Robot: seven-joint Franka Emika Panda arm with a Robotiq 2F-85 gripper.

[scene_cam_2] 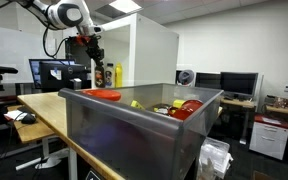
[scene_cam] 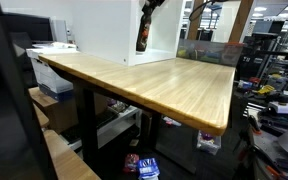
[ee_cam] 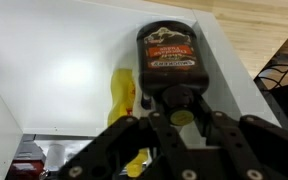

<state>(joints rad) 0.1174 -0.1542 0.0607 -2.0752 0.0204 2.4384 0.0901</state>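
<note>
- Gripper (ee_cam: 179,115) status?
- Jaws narrowed on the neck of the dark sauce bottle (ee_cam: 169,55). Bottle sits directly below the gripper, long axis vertical, inside the open white cabinet (scene_cam: 104,30), just beside the yellow bottle (ee_cam: 124,95). Base contact unclear.

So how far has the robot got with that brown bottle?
Done: the hand is shut on the brown bottle, gripping its top. In hand: it holds the bottle upright inside the open white box, next to a yellow bottle. Left: it has not let go yet. I cannot tell whether the bottle touches the table.
</note>
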